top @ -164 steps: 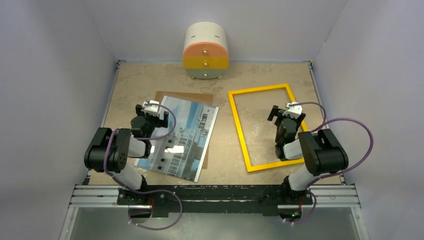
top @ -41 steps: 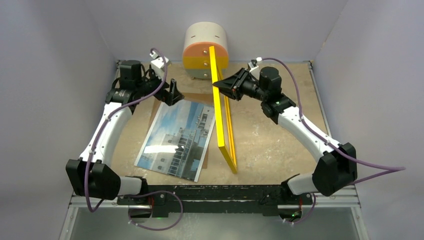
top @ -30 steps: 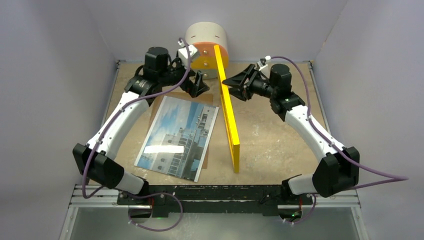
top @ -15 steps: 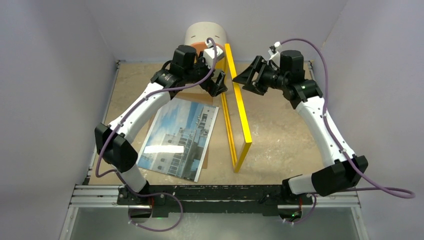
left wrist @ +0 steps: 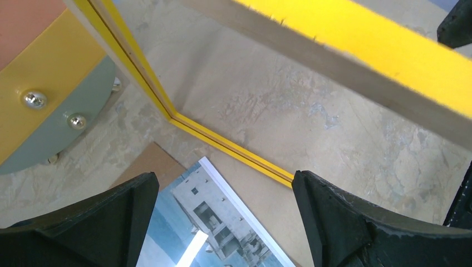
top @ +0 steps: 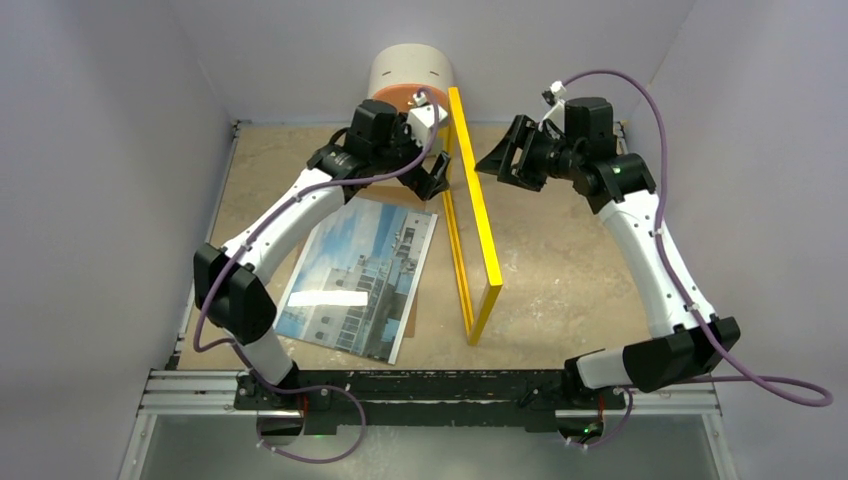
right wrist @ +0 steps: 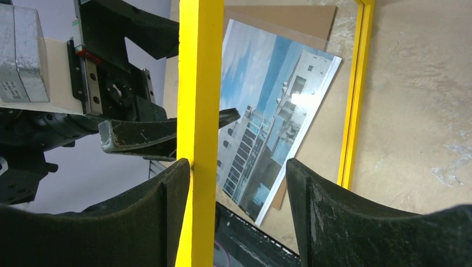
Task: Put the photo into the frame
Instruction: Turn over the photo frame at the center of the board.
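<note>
The thin rectangular picture frame with the bright yellow front lay flat at the 3 o'clock side of the stone-patterned table a few seconds back. It now stands on one long edge near the middle, running from 12 toward 6 o'clock. A second and a half ago the right gripper pinched its raised rail. Now that gripper's jaws are spread wide, and the right wrist view shows the rail passing between them, seemingly resting against the inner face of one finger rather than being clamped. The left gripper has swung in from 9 o'clock and sits just beside the rail's far end, its jaws also released and gripping nothing. In the last half second the frame has barely shifted. What keeps it upright cannot be told with certainty. The large glossy print of a white building under blue sky is unmoved at the frame's 8 o'clock, picture side up on the flat brown backing board. This looks like a turn-over or handover in progress, so the frame may topple until a gripper closes on it.
</note>
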`<state>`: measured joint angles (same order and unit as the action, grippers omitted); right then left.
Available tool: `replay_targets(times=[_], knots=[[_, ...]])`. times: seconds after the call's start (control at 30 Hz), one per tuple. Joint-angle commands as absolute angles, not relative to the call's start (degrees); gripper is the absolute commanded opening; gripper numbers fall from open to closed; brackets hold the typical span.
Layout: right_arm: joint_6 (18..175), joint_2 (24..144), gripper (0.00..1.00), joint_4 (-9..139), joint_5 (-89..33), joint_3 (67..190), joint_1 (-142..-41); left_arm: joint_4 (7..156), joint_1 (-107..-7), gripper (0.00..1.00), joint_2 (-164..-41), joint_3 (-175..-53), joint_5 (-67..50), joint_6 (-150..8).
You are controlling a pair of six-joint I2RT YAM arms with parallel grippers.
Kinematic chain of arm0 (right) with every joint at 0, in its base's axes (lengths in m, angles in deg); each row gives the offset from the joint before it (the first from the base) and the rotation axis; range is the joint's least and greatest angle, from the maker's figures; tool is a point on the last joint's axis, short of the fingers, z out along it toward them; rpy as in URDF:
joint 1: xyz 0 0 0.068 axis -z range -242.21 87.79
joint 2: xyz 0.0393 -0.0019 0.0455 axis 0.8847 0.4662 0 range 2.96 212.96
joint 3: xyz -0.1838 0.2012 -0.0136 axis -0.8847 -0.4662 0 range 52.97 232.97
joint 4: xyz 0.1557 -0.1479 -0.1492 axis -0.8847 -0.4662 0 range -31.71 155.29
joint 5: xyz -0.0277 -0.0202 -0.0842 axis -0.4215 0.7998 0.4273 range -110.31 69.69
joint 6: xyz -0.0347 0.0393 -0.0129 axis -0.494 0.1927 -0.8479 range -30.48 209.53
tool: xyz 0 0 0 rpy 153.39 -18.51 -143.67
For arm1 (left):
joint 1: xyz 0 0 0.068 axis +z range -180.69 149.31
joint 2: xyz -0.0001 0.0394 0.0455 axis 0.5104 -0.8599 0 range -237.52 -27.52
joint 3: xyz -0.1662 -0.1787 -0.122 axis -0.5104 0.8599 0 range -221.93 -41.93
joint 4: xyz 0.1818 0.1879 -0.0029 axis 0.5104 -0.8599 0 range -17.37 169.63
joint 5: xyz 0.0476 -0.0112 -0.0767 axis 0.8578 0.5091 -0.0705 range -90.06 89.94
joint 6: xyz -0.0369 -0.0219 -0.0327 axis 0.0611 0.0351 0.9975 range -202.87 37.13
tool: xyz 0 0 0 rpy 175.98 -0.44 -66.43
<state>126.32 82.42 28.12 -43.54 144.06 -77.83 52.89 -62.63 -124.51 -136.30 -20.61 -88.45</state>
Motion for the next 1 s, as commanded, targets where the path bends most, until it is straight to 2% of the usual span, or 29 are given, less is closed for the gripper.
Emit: replay_targets(times=[0.0, 0.17, 0.43, 0.57, 0.77, 0.97], knots=[[125.8, 82.2, 0.67, 27.5, -45.8, 147.7, -77.5, 54.5, -64.4, 1.0, -126.7, -142.7, -19.3, -87.5], [126.3, 80.8, 0.7, 28.6, -46.6, 146.1, -77.5, 51.2, -65.7, 1.0, -132.5, -151.4, -18.9, -87.1], [123.3, 80.1, 0.7, 24.5, -45.0, 147.1, -77.6, 50.6, -67.0, 1.0, -135.6, -155.4, -18.0, -87.2], [119.9, 80.4, 0.6, 20.0, -37.9, 147.7, -77.6, 50.6, -67.1, 1.0, -135.0, -154.0, -16.7, -87.4], [116.9, 78.9, 0.33, 17.8, -28.1, 142.8, -77.6, 51.5, -67.1, 1.0, -130.8, -145.0, -12.9, -91.4], [114.0, 77.7, 0.2, 16.9, -21.4, 138.1, -77.6, 55.5, -67.0, 1.0, -125.9, -129.8, -7.9, -99.1]])
